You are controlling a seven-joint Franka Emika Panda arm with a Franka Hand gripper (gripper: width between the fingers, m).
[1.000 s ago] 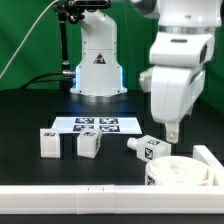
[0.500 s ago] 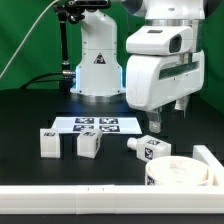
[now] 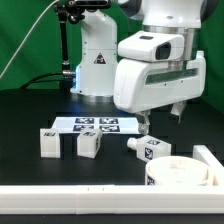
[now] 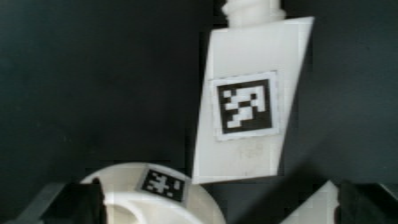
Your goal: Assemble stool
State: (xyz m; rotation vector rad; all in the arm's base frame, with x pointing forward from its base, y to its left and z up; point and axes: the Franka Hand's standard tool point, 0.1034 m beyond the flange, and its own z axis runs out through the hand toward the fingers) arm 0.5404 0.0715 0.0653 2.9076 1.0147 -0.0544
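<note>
We see the tool (image 3: 160, 119) spread open, apparently empty, with a leg (image 3: 148, 147) beneath it; descending off-centre, it could strike the seat (image 3: 182, 172) just beside that leg.

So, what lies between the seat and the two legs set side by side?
A third leg lies between the seat and the two legs; the exterior view shows it.

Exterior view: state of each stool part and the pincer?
Lying leg, on its side, loose, near the seat.
Pincer, open, empty, above that leg.
Seat, lying flat, no leg fitted.
Middle leg, loose, ungrasped.
Leg at the exterior view's left, loose, ungrasped.
</note>
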